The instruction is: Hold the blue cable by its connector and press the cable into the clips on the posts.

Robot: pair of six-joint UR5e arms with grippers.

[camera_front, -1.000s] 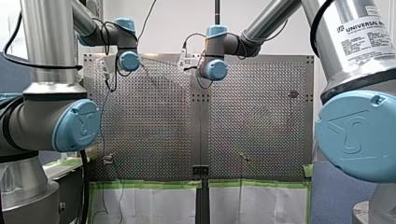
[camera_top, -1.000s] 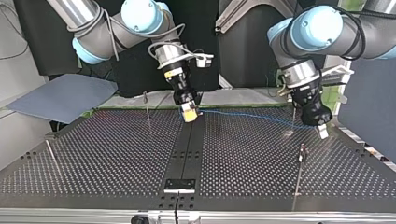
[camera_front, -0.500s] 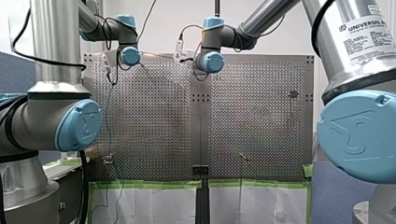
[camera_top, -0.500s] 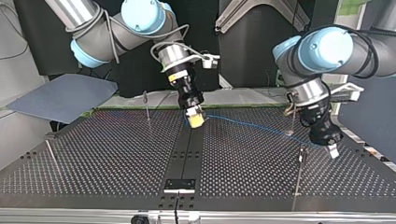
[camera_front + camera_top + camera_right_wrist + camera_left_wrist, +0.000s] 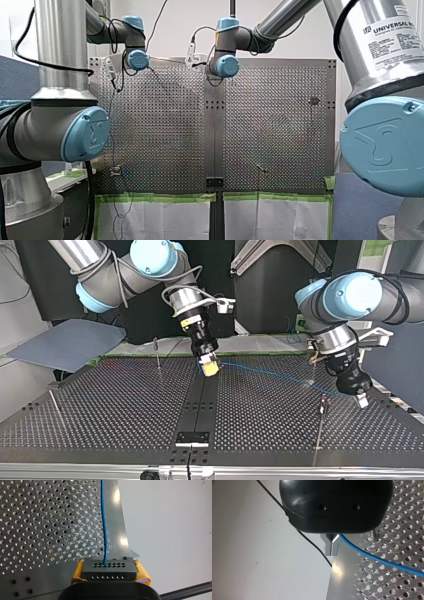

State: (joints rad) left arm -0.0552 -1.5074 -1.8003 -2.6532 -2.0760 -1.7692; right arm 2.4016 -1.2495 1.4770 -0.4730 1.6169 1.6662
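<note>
Clamping the black connector point(image 5: 109, 568) between its yellow pads point(image 5: 143, 573), my right gripper point(image 5: 209, 366) is hanging over the middle of the table's point(image 5: 100, 410) edge with the green tape point(image 5: 150, 355). The right wrist view is showing that grip, with the blue cable point(image 5: 103, 525) leaving the connector's upper row of holes. The top view is showing the cable's whole run, sloping across to my left gripper point(image 5: 361, 400) near the table's side edge at that view's right and passing near a thin post point(image 5: 323, 407) there. The left wrist view is showing its metal fingers point(image 5: 331, 547) pinched together on the cable. The front view is hiding both grippers behind the wrists.
</note>
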